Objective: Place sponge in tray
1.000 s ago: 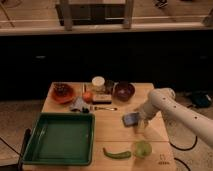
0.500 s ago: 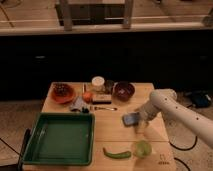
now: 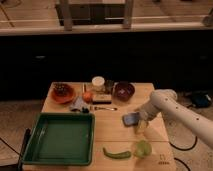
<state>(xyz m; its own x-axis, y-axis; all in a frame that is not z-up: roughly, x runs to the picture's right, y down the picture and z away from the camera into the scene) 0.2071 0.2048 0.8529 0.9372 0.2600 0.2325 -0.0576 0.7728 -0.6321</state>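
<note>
The sponge (image 3: 131, 119), a small blue-grey block, is on the wooden table (image 3: 112, 131), right of centre. My gripper (image 3: 141, 123) is at the end of the white arm (image 3: 172, 111), which reaches in from the right. It is right against the sponge's right side, low over the table. The green tray (image 3: 60, 139) sits at the table's front left, about a hand's width left of the sponge, with nothing in it.
At the back of the table are an orange bowl (image 3: 62, 93), a white jar (image 3: 98, 82), a dark bowl (image 3: 124, 91), an orange fruit (image 3: 88, 96) and a utensil (image 3: 104, 107). A green pepper (image 3: 116, 153) and a green cup (image 3: 142, 148) are at the front.
</note>
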